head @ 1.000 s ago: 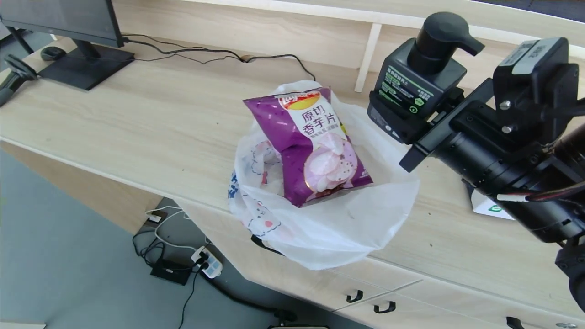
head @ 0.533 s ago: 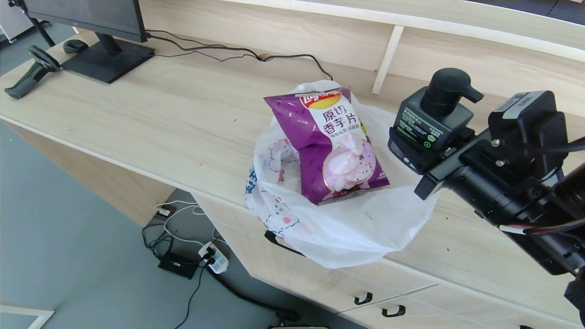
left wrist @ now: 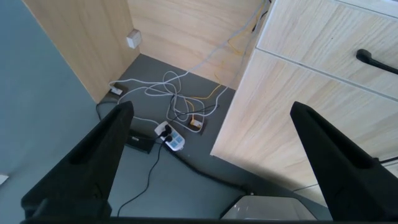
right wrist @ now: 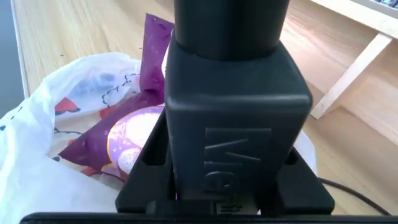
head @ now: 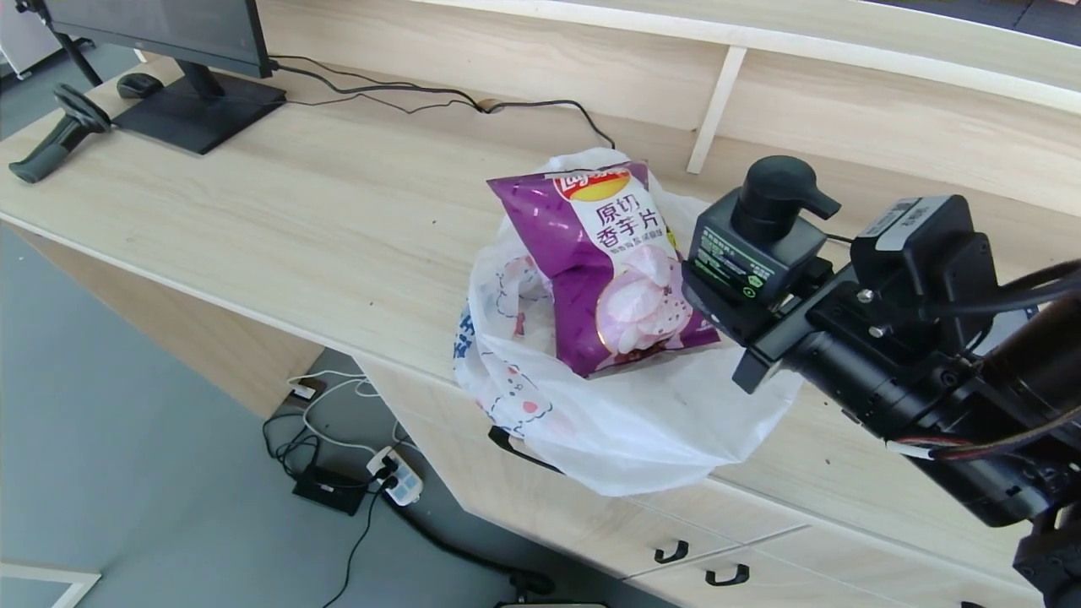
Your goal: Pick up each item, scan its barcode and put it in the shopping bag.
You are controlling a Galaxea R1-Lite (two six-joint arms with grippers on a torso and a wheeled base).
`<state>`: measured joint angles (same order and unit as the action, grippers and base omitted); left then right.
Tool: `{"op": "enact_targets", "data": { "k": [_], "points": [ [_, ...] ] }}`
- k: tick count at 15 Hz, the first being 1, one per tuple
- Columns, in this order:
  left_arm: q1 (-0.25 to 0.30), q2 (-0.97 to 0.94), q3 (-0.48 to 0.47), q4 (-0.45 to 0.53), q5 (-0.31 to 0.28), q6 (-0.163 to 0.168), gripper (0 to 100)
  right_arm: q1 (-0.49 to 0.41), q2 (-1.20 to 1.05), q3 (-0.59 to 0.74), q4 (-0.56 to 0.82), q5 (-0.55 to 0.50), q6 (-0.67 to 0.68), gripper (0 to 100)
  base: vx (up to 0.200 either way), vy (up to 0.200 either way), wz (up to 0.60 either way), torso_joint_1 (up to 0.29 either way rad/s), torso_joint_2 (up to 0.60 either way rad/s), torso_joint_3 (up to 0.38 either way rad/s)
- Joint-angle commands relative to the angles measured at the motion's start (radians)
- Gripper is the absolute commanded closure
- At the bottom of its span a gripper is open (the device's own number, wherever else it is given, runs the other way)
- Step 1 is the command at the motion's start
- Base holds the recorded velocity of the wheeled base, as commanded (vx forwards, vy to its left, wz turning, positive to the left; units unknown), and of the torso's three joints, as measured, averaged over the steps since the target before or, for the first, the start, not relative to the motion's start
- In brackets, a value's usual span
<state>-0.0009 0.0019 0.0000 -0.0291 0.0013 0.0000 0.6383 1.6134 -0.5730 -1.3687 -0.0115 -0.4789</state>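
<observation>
The right gripper [head: 764, 314] has its jaws clamped on the base of a black pump bottle [head: 754, 253], right of centre in the head view at the right edge of the white shopping bag [head: 642, 422] on the counter [head: 338, 219]. The bottle's green-and-white label is too small to read. A purple crisp packet [head: 604, 270] printed with white characters lies in the bag. The left wrist view shows the left gripper [left wrist: 211, 109], jaws spread wide and empty, over floor cables [left wrist: 180, 112] and a drawer front [left wrist: 336, 43].

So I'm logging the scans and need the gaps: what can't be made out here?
- Black pump bottle: whether it bears a barcode; label print too small in head view.
- Shopping bag: whatever lies under the chip bag, head view.
- Right gripper: fingertips, hidden behind the bottle, right wrist view.
</observation>
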Motion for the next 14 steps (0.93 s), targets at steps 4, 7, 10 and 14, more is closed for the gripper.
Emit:
{"op": "enact_targets", "data": {
  "k": [4, 7, 10, 14],
  "points": [
    [0.001, 0.0, 0.0, 0.0, 0.0, -0.002, 0, -0.062, 0.115, -0.054, -0.024, -0.001, 0.034, 100, 0.0, 0.0, 0.0, 0.0, 0.0, 0.0],
    [-0.001, 0.0, 0.0, 0.0, 0.0, 0.0, 0, -0.16, 0.117, -0.039, -0.046, -0.001, 0.091, 100, 0.0, 0.0, 0.0, 0.0, 0.0, 0.0],
    [-0.001, 0.0, 0.0, 0.0, 0.0, 0.0, 0, -0.181, 0.112, -0.025, -0.066, -0.001, 0.091, 100, 0.0, 0.0, 0.0, 0.0, 0.0, 0.0],
    [-0.001, 0.0, 0.0, 0.003, 0.0, 0.002, 0, -0.17, 0.114, 0.101, -0.119, 0.001, 0.097, 100, 0.0, 0.0, 0.0, 0.0, 0.0, 0.0]
  ]
}}
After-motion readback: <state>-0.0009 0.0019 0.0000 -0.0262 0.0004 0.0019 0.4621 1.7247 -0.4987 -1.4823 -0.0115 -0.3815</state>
